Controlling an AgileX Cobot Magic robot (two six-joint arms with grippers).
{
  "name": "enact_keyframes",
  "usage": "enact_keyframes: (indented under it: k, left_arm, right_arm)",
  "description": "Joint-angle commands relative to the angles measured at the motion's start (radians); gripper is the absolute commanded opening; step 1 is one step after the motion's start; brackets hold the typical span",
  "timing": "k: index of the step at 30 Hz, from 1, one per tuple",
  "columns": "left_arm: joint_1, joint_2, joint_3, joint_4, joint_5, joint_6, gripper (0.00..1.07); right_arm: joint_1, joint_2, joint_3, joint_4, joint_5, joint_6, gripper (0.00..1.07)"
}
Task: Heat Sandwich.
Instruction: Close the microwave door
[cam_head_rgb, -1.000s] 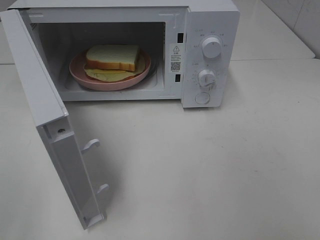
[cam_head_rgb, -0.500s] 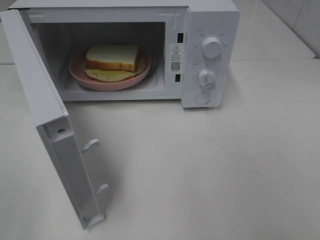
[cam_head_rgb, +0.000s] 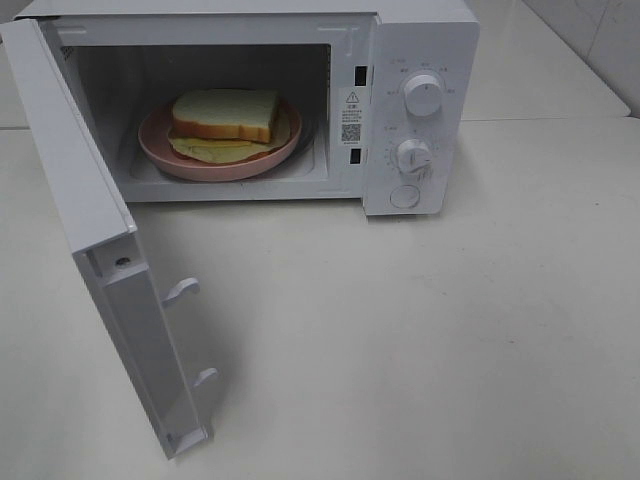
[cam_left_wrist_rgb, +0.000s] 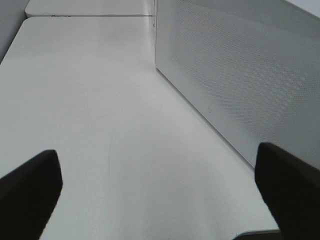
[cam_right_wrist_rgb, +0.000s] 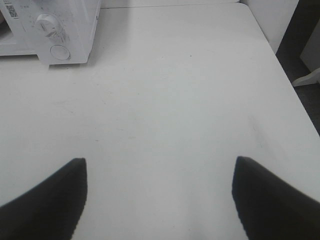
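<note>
sandwich (cam_head_rgb: 225, 115): on pink plate (cam_head_rgb: 160, 150), inside microwave (cam_head_rgb: 420, 40) cavity | door (cam_head_rgb: 70, 170): swung wide open, hinged at left | left gripper (cam_left_wrist_rgb: 157, 150): jaws released wide, over tabletop (cam_left_wrist_rgb: 100, 100), beside a perforated white panel (cam_left_wrist_rgb: 240, 75) | right gripper (cam_right_wrist_rgb: 160, 160): jaws released, over bare tabletop, microwave's dial panel (cam_right_wrist_rgb: 55, 30) ahead

We see our left gripper (cam_left_wrist_rgb: 159, 190) with its jaws set wide, its two dark fingers (cam_left_wrist_rgb: 27, 192) far apart at either edge of the wrist view. Our right gripper (cam_right_wrist_rgb: 160, 197) stands open too, fingers (cam_right_wrist_rgb: 272, 200) well apart and gripping nothing.
</note>
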Motion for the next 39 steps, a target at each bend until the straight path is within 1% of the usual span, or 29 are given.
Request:
enact_keyframes:
  k: [1,39]
  left_arm:
    - [-0.008,-0.022,0.004,-0.001,-0.01,0.001,1.01]
    - [-0.008,-0.022,0.004,-0.001,-0.01,0.001,1.01]
  right_arm:
    - [-0.007,-0.026,0.0,0.004,-0.01,-0.004,0.76]
    - [-0.007,-0.026,0.0,0.004,-0.01,-0.003,0.76]
